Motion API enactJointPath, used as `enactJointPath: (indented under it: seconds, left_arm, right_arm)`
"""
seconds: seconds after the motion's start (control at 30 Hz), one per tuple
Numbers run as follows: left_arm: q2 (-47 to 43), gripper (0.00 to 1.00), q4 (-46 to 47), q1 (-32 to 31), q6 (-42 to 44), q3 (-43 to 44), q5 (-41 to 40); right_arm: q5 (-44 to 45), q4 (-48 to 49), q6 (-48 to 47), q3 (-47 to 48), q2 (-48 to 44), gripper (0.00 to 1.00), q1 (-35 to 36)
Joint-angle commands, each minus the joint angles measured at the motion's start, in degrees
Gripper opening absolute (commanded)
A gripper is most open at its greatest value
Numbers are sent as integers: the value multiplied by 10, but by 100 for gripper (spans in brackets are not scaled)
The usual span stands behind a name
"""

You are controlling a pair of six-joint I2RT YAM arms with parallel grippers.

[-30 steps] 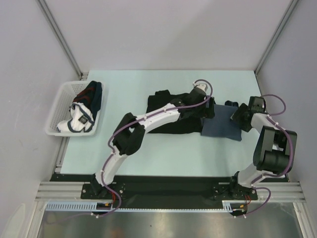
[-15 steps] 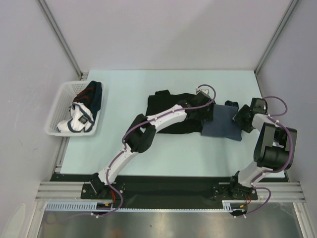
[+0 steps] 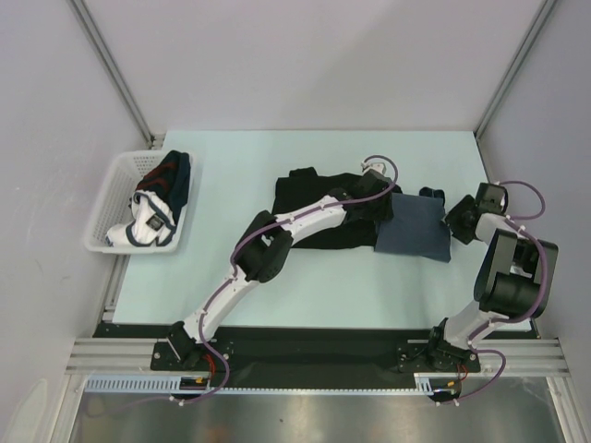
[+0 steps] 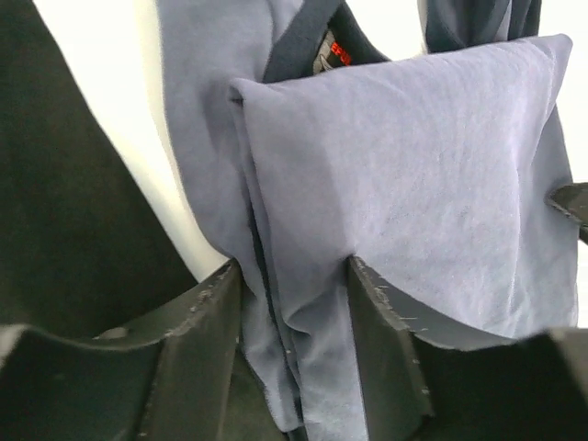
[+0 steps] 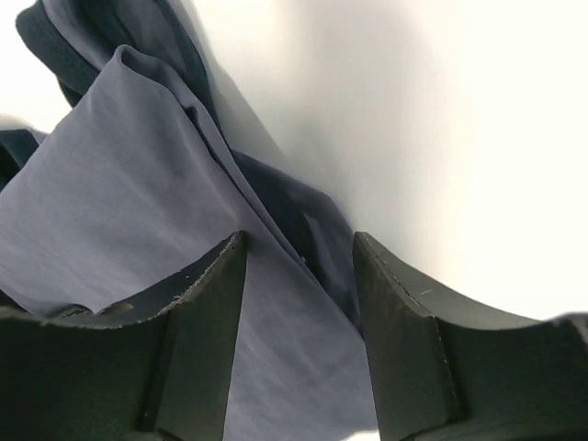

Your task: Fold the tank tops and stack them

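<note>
The slate blue-grey tank top [image 3: 414, 233] lies folded into a small rectangle right of centre on the table. The black tank top [image 3: 314, 208] lies just left of it, partly under my left arm. My left gripper [image 3: 388, 210] is at the blue top's left edge. In the left wrist view its jaws [image 4: 294, 276] stand apart, with a bunched fold of the blue cloth [image 4: 413, 165] between them and black cloth [image 4: 73, 184] at the left. My right gripper [image 3: 451, 224] is at the top's right edge. Its jaws [image 5: 299, 248] stand apart astride the blue cloth [image 5: 119, 202].
A white basket [image 3: 109, 198] stands at the table's left edge with several dark and white garments [image 3: 157, 203] heaped in it. The table's back and right edges meet grey walls.
Both grippers' jaws have narrowed. My left gripper came down onto the blue top's left edge. My right gripper shifted slightly right along its right edge.
</note>
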Motion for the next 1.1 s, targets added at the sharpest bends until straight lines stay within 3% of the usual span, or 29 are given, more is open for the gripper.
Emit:
enactJointPath:
  seconds: [0.0,0.27,0.4,0.43,0.5,0.57,0.63,0.87,1.07]
  left_arm:
    - [-19,54,16,17,-12,-37,13]
    - [-12,42,20,21,-6,-17,43]
    - [16,45,16,20,-19,3,54]
    - [20,43,15,19,-20,6,55]
    - [33,29,14,14,-23,19,60]
    - [42,18,6,14,-27,35,62]
    - [46,0,6,13,-29,36,65]
    - [-5,0,13,13,-15,28,71]
    - [-100,0,0,-2,5,-14,38]
  right_arm:
    - [-42,33,8,7,27,54,-4]
    - [-72,55,17,18,97,48,-3]
    - [-4,25,0,36,106,44,23]
    - [7,18,-4,44,107,37,35]
    - [36,5,-11,51,107,33,46]
    - [36,-2,-14,58,110,19,52]
    - [25,-6,-13,60,106,0,52]
    - [-6,-54,-18,93,10,0,68]
    - [-32,-96,-21,109,-60,0,73]
